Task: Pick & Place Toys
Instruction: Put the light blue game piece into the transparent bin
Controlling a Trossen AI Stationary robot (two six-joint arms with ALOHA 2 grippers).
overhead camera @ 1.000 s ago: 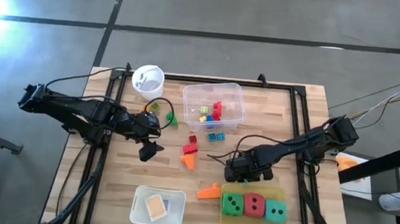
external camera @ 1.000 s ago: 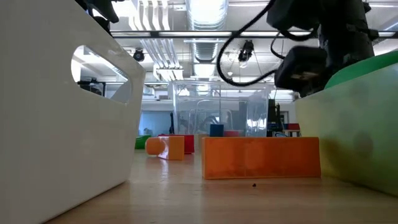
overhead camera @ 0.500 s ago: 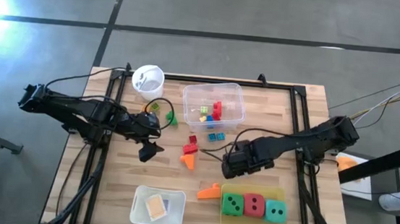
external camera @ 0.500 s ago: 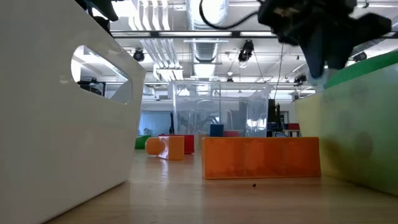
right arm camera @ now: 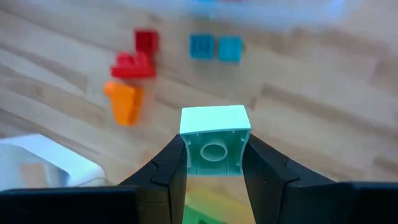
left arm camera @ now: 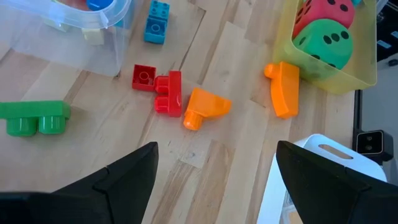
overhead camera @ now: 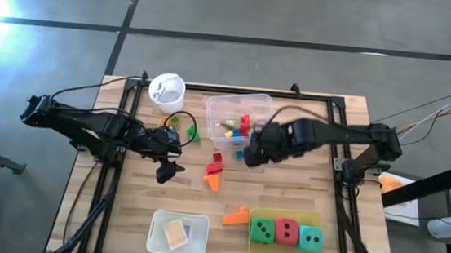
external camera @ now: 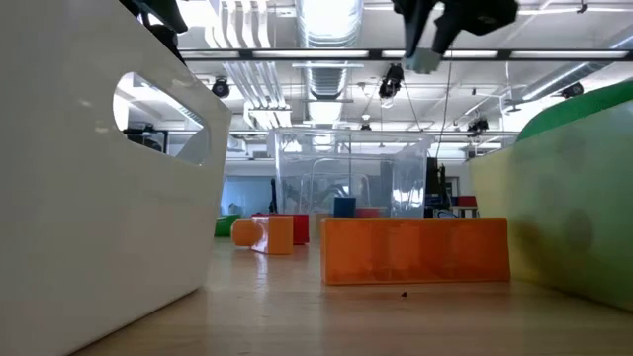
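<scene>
A: Right tool [right arm camera: 213,163]?
B: Clenched on a pale mint block [right arm camera: 214,147], hollow underside with its round socket facing the wrist camera. Squarish, no clear long axis. In the high view the tool [overhead camera: 254,151] sits just beside the clear tub [overhead camera: 264,107], near its front edge; the block itself is hidden there by the arm. Low view shows the block [external camera: 423,61] up in the air, arm cut off by the top edge.
A: Left tool [left arm camera: 214,180]?
B: Spread wide, gripping nothing, hovering over the table [overhead camera: 302,181] left of the middle [overhead camera: 169,169].
A: Loose toys?
B: Red block pair [left arm camera: 159,91] touching an orange block [left arm camera: 205,106], whose peg points away from the tub. Orange arch piece [left arm camera: 284,88], long axis along the yellow-green tray [left arm camera: 348,73], just beside it. Green two-peg block [left arm camera: 34,116] lies on its side. Blue block [left arm camera: 157,22] beside the tub.
A: Dice?
B: Green [overhead camera: 262,230], red [overhead camera: 286,231], teal [overhead camera: 310,238], in a row in the tray. Left wrist view cuts off the red one.
A: Hard to read?
B: Tub contents: red, yellow, blue and green bits.
</scene>
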